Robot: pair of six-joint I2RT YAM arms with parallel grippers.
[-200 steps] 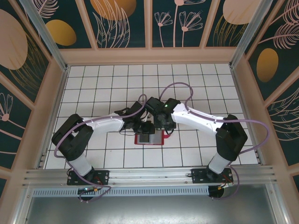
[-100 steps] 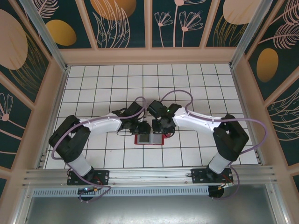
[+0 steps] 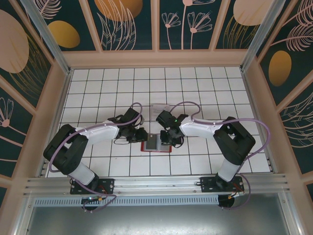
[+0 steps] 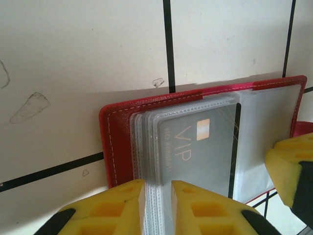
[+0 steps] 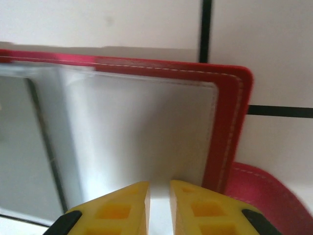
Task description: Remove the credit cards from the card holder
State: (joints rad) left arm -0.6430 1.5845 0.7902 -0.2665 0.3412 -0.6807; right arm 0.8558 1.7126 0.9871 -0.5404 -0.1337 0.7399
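left tool (image 4: pixel 157 188), right tool (image 5: pixel 159 188) flanking card holder (image 3: pixel 156 147), pale flat item on far tiles (image 3: pixel 122 83)

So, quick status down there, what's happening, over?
Left gripper open over clear sleeves of card holder. Right gripper pinching its other side. VIP card in its sleeve, not out yet. Nothing seen in the way.
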